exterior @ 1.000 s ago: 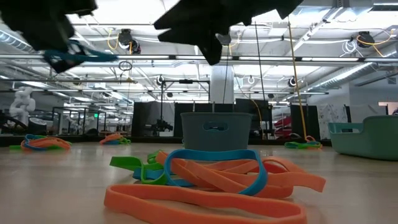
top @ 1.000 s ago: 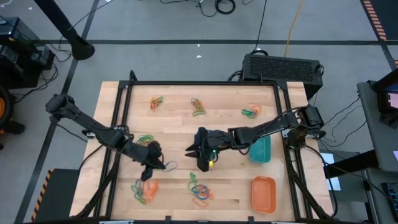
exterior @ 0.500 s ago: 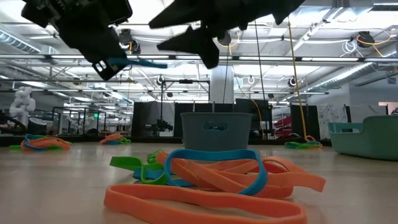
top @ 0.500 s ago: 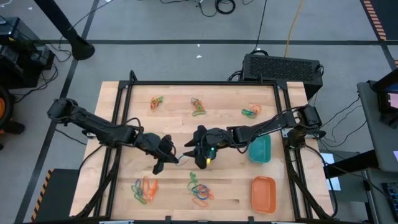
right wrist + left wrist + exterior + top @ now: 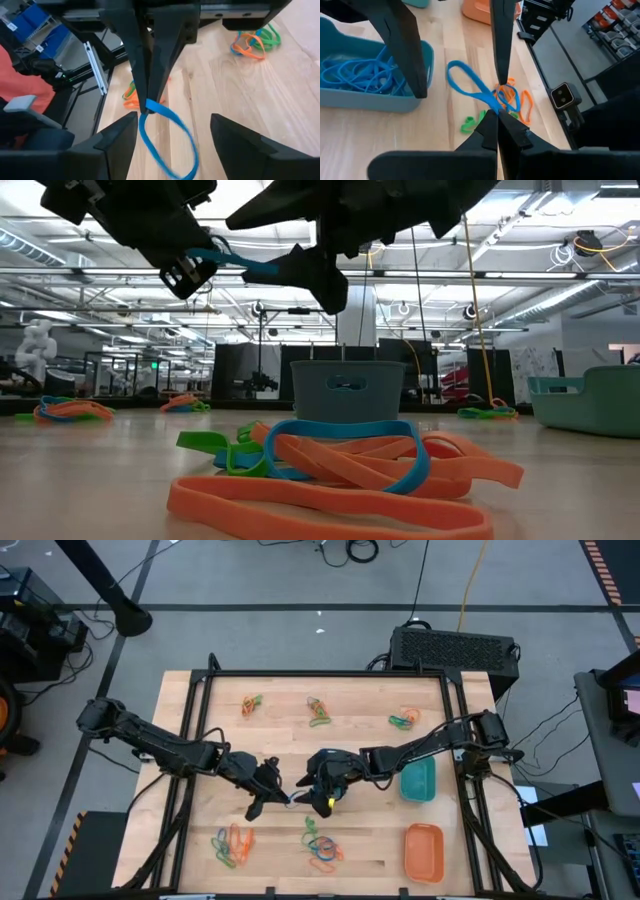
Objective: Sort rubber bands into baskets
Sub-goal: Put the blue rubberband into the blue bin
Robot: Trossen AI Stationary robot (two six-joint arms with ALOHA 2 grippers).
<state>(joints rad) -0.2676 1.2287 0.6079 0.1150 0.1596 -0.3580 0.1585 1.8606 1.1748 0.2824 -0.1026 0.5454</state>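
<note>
My left gripper (image 5: 496, 118) is shut on a blue rubber band (image 5: 470, 85) above the middle of the table (image 5: 200, 720). My right gripper (image 5: 174, 120) faces it, open. Its two fingers (image 5: 402, 45) stand on either side of the hanging loop (image 5: 167, 137), and I cannot tell whether they touch it. In the left wrist view the blue basket (image 5: 350, 97), with blue bands in it, stands just below the right gripper. The teal basket (image 5: 418, 780) and the orange basket (image 5: 423, 850) stand by the table's right edge. My left gripper pinches one end of the blue band (image 5: 490, 106) between its two fingertips (image 5: 150, 75). The fingers come from the table's left, slanting a little down. The band is lifted clear of the table and sticks out past the fingertips as a narrow loop (image 5: 235, 262) toward the right gripper.
Heaps of orange, green and blue bands lie along the far side (image 5: 250, 705) (image 5: 318, 710) (image 5: 405, 718) and near the front edge (image 5: 232, 845) (image 5: 320, 845). Another such heap lies at the left. Black frame rails (image 5: 190, 740) border the table.
My left gripper has carried the blue band toward the table's middle, up to the right gripper, rolling as it went, then nearly stopped. My right gripper has opened wide and sunk slightly, so the band's loop now lies between its fingers.
</note>
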